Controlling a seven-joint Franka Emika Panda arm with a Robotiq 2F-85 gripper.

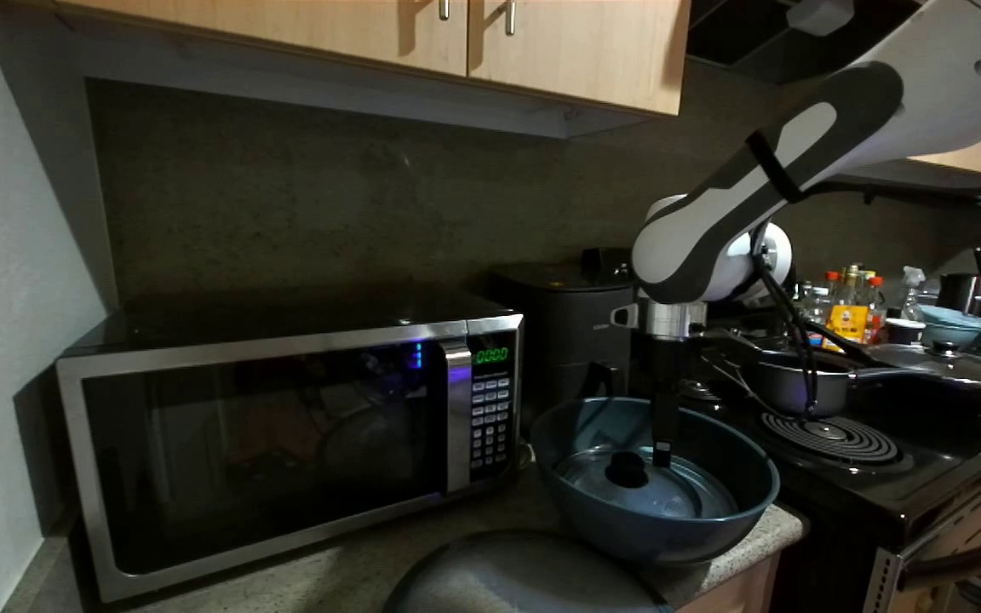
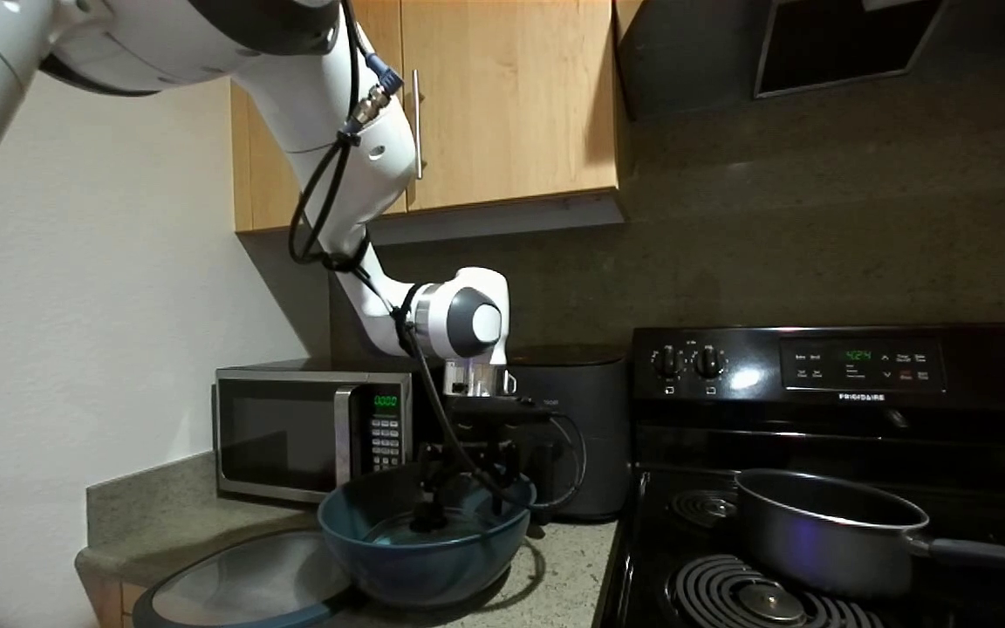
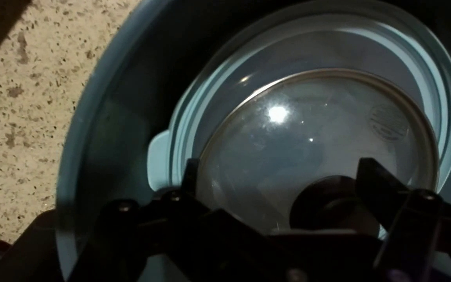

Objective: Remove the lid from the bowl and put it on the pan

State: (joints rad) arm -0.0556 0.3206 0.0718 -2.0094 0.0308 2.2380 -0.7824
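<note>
The lid (image 3: 311, 129) is round clear glass with a metal rim and a black knob. It lies inside the blue-grey bowl (image 1: 652, 545), on top of a light-blue ringed piece with a tab (image 3: 158, 160). The bowl (image 2: 433, 571) stands on the counter beside the stove. My gripper (image 3: 278, 168) points down into the bowl with its fingers apart. The knob (image 3: 319, 203) is between the fingers, close to the right one in the wrist view; whether it touches cannot be told. The dark grey pan (image 2: 825, 545) with a long handle stands on the stove, also seen in an exterior view (image 1: 801, 387).
A large domed lid (image 1: 524, 579) lies on the counter in front of the bowl. A microwave (image 1: 286, 443) is beside the bowl, and a dark appliance (image 2: 577, 436) stands behind it. Another glass-lidded pan (image 1: 959, 370) and several bottles (image 1: 848, 311) are farther along. Cabinets (image 2: 511, 96) hang above.
</note>
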